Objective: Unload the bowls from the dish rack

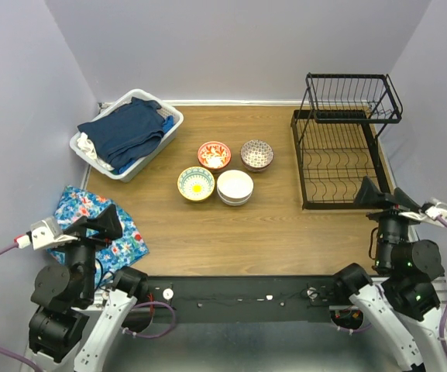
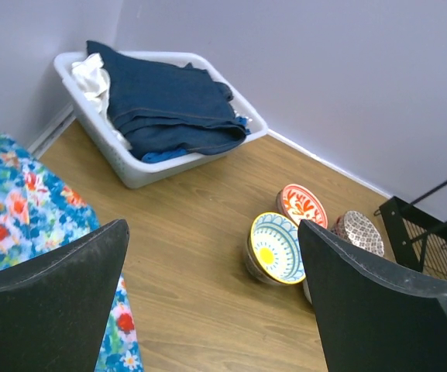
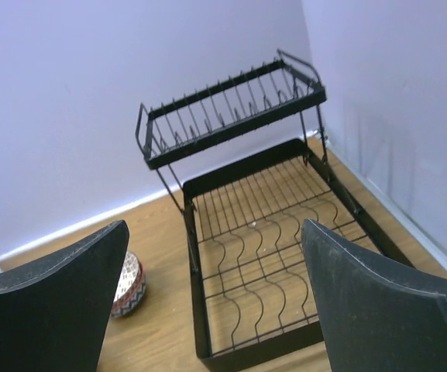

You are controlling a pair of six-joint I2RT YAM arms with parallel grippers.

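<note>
Wooden table (image 1: 231,232) carries the bowls (image 1: 235,186); lilac walls (image 1: 231,46) enclose it.

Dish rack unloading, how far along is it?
Done: both tiers of the rack look empty, and the red bowl, patterned bowl, yellow bowl and white stack sit together on the table. In hand: nothing; the left gripper and right gripper are open and hold nothing. Left: no bowl is visible in the rack, so unloading looks finished.

The wooden table (image 1: 246,232) carries bowls (image 1: 235,186), dish rack (image 1: 298,155), laundry basket (image 1: 138,168) and floral cloth (image 1: 134,244).
</note>
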